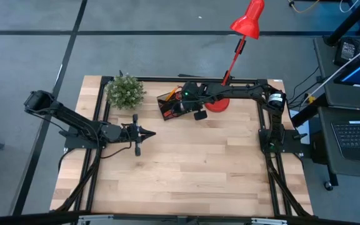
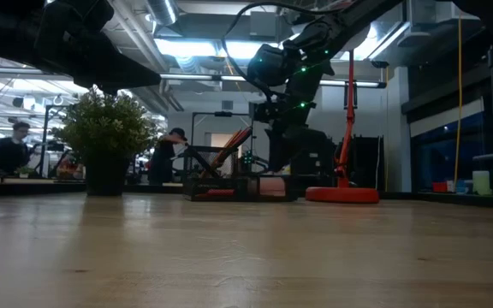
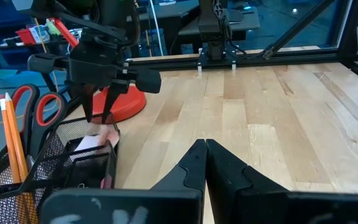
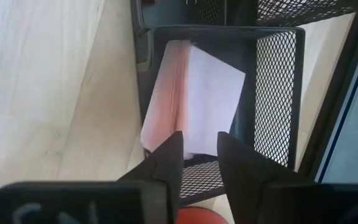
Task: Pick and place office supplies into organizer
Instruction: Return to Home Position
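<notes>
The black mesh organizer (image 1: 169, 106) stands at the table's far side, between the plant and the lamp base. Orange pencils (image 3: 10, 140) and red-handled scissors (image 3: 37, 107) stand in one compartment. A white note pad (image 4: 213, 99) with a pink side lies tilted in the other compartment, leaning on its wall. My right gripper (image 4: 199, 158) hangs open just above it, fingers pointing steeply down. My left gripper (image 1: 152, 132) is shut over the bare table, left of centre, holding nothing. My right gripper's open fingers (image 4: 169, 155) stand on either side of the note pad's nearest corner (image 4: 194, 148), coming from above at a slant. Whether either finger touches the pad, I cannot tell. The pad lies tilted inside the organizer's compartment (image 4: 278, 93).
A red desk lamp's round base (image 1: 219, 104) stands right beside the organizer, its stem leaning to the far right. A green potted plant (image 1: 125, 91) stands at the far left. The near half of the wooden table (image 1: 199, 169) is bare.
</notes>
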You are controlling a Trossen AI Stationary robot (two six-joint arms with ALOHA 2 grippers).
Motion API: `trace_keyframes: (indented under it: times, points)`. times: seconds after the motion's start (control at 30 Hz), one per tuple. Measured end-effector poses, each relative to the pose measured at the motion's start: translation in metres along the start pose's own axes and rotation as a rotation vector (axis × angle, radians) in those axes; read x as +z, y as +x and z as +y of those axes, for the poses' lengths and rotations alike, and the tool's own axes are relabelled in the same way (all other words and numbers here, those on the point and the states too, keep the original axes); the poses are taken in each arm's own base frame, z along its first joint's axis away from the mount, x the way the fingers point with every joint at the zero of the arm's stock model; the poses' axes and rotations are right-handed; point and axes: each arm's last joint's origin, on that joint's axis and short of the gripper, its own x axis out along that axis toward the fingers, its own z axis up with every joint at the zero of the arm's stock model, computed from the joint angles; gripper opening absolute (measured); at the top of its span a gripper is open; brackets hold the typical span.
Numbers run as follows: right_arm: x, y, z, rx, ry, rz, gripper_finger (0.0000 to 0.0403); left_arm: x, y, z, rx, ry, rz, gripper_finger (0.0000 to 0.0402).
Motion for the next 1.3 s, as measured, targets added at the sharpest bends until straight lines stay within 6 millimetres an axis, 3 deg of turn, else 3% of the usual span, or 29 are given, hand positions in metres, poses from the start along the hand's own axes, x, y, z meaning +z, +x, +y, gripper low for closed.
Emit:
trace_keyframes:
  times: [0.23, 0.53, 0.8, 0.97, 1.07, 1.13, 1.3]
  points:
    - [0.006, -0.007, 0.004, 0.005, 0.049, 0.032, 0.0118, 0.000, 0.000, 0.000, 0.000, 0.000, 0.000, 0.0005]
    - [0.030, -0.044, -0.002, 0.008, 0.113, 0.033, 0.0111, 0.000, 0.000, 0.000, 0.000, 0.007, -0.002, 0.0005]
    - [0.048, -0.106, 0.001, -0.013, 0.120, -0.018, 0.0013, 0.006, 0.000, 0.000, 0.001, 0.030, -0.057, 0.0006]
    - [0.046, -0.165, 0.008, -0.078, 0.169, -0.167, 0.0008, 0.011, -0.003, 0.002, 0.003, 0.048, -0.085, 0.0002]
    - [0.039, -0.192, 0.019, -0.113, 0.206, -0.259, 0.0003, 0.017, -0.007, 0.007, 0.015, 0.062, -0.121, 0.0003]
    - [0.034, -0.200, 0.032, -0.154, 0.219, -0.283, 0.0004, 0.021, -0.011, 0.011, -0.001, 0.070, -0.147, 0.0002]
    - [0.019, -0.193, 0.069, -0.178, 0.226, -0.385, 0.0002, 0.026, -0.019, 0.024, -0.084, 0.064, -0.149, 0.0002]
